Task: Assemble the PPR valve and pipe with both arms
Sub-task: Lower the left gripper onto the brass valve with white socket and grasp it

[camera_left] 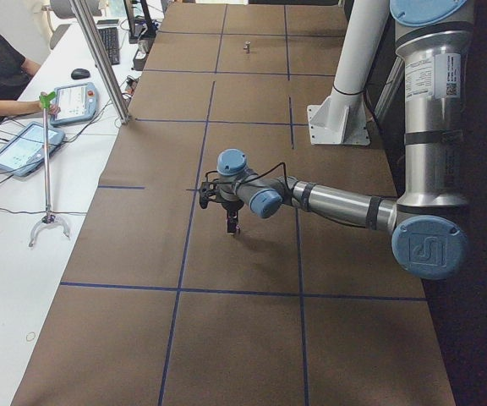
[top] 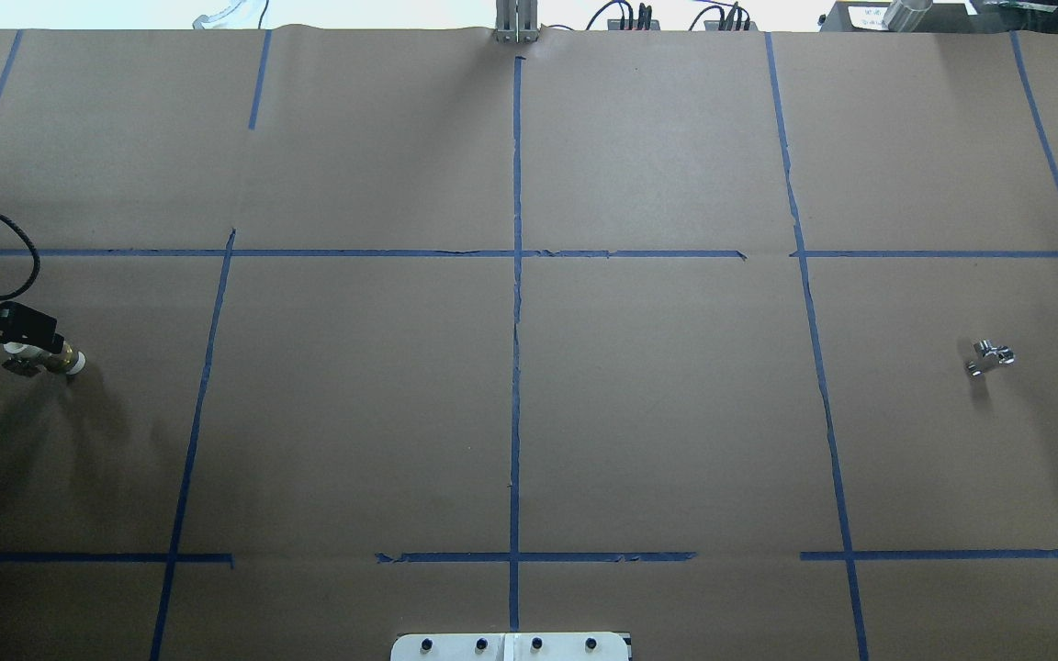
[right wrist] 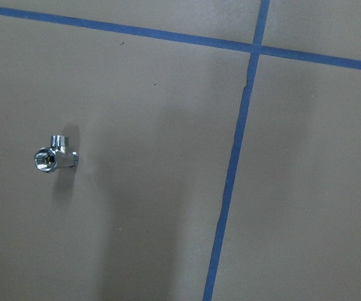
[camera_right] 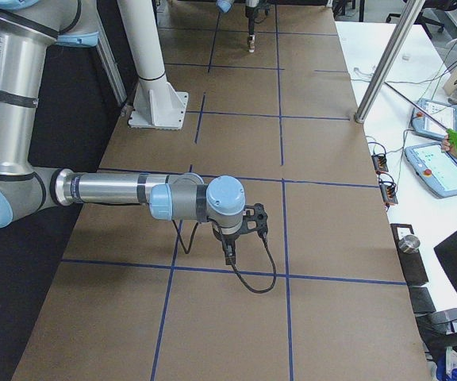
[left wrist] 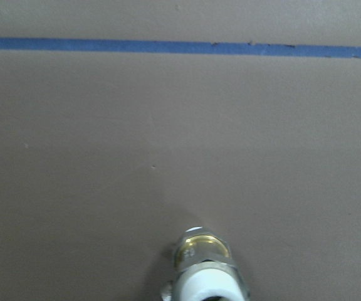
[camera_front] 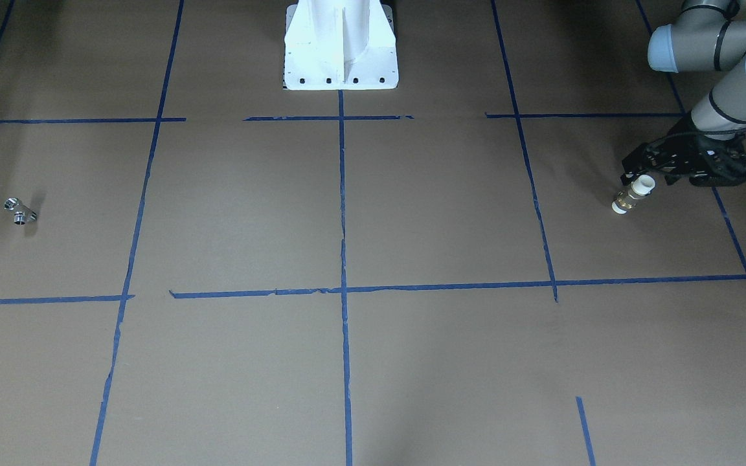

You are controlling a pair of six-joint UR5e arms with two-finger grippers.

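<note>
The broad flat table (top: pixel 354 413), covered in matte brown paper and squared off by blue tape lines (top: pixel 515 367), holds the two parts well apart. The grey metal left arm (camera_front: pixel 729 97) reaches in at the robot's left edge. Its black left claw (camera_front: pixel 640 181) is open above one white plastic end of the short straight pipe (camera_front: pixel 631 196). The brass-gold band and the other white end show clear of the claw. The right claw (camera_right: pixel 230 252) shows only side-on, so I cannot tell its state. The small branched chrome valve (camera_front: pixel 20 211) lies alone on the robot's right. Both parts look light, rigid and hard. Polished chrome is likely slippery, so grip across its body, leaving one round end clear.
</note>
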